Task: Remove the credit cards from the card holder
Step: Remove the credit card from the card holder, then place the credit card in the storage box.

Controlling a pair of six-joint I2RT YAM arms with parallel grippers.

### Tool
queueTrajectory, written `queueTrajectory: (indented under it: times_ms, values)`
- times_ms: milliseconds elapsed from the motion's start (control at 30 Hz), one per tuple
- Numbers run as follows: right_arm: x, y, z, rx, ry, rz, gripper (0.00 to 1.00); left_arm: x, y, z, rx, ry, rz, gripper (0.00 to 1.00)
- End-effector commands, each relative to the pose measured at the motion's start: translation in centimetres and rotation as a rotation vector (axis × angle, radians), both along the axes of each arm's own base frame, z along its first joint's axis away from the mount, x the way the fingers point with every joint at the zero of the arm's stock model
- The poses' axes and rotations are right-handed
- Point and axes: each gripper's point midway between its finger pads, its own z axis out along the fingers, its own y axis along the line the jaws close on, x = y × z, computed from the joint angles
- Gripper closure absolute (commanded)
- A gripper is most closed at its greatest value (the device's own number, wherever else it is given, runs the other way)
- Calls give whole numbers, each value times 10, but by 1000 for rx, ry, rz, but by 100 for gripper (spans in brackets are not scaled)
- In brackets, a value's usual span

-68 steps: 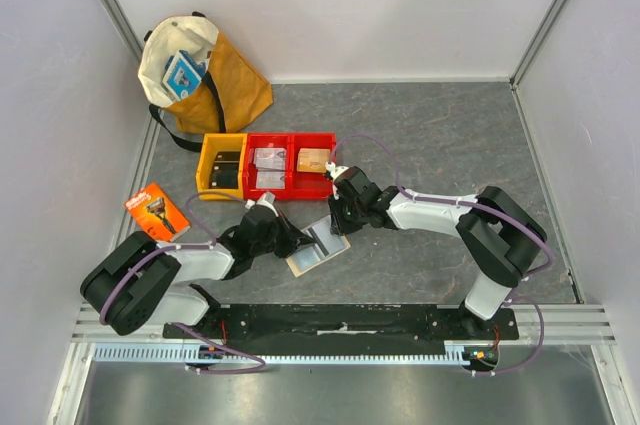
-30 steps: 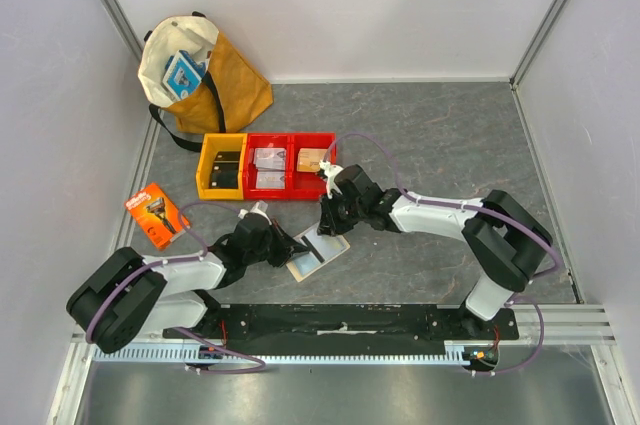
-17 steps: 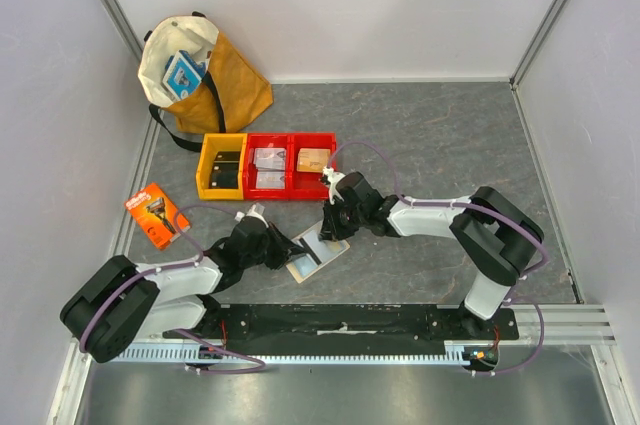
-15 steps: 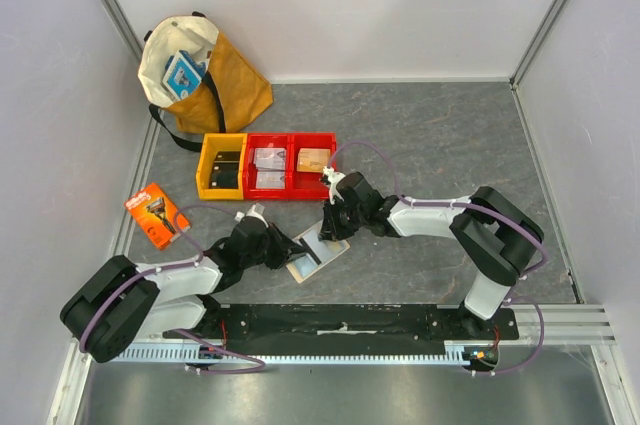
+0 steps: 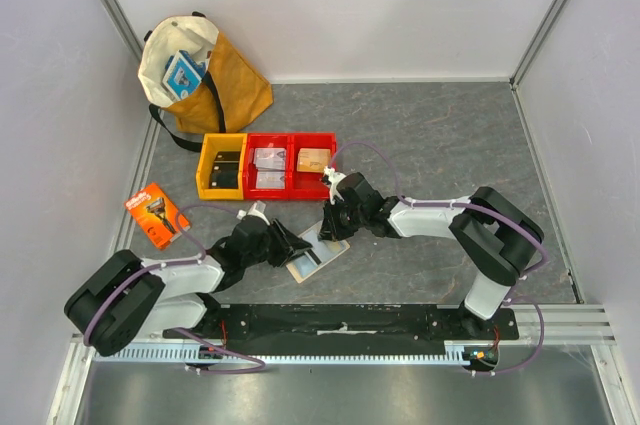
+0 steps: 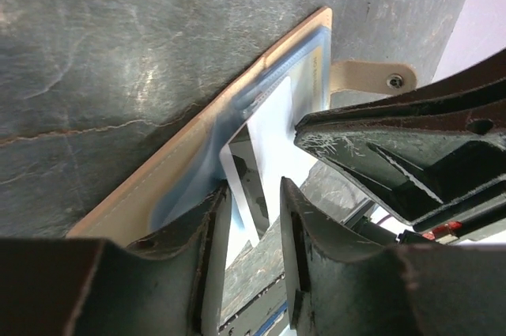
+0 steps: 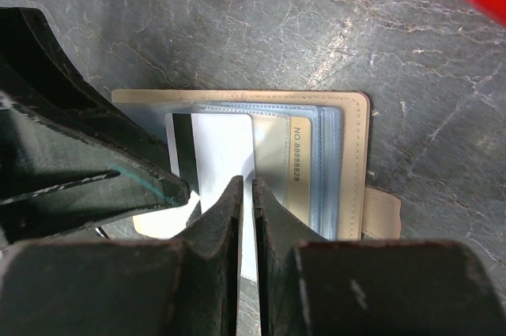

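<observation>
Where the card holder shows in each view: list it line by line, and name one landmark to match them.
Top external: card holder lies low centre, nearer than the red bins.
Left wrist: card holder runs diagonally from lower left to upper right.
Right wrist: card holder lies open in the centre.
Shared landmark: the white card with a dark stripe sticking out of it.

Only legible txt: "NO.8888828" (last digits unsure), printed sideways along the edge of gold card [image 7: 298, 164] in a clear sleeve of card holder [image 7: 353, 118], right wrist view. Orange pack [image 5: 156, 213] has printing, too small to read in top view. Blue pack [image 5: 184, 73] in tote bag [image 5: 235, 85]: graphics, no legible wording. No other txt/nos.
</observation>
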Motion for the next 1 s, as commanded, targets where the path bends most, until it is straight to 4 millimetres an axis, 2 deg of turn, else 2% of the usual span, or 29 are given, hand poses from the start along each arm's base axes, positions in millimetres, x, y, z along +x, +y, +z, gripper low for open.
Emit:
queueTrajectory:
  times_ms: [0, 67, 167, 400, 600, 800, 967]
  values:
    - [-14, -20, -30, -101, 58, -7, 85, 0, 3, -11, 35, 36, 16, 68]
    - [-14, -22, -32, -110, 58, -14, 85, -1, 4, -12, 33, 43, 18, 82]
    - [-14, -25, -35, -116, 66, -21, 85, -5, 8, -13, 35, 49, 30, 98]
    - [-9, -33, -46, -129, 102, -56, 85, -17, 26, -12, 44, 48, 70, 98]
    - [-4, -35, -45, -122, 105, -68, 85, -26, 38, -4, 36, 22, 89, 98]
    - [6, -30, -14, -78, 48, -60, 82, -22, 44, 24, 37, -107, 74, 98]
    - [14, -26, 33, -15, -43, -37, 75, -12, 41, 65, 10, -313, 34, 98]
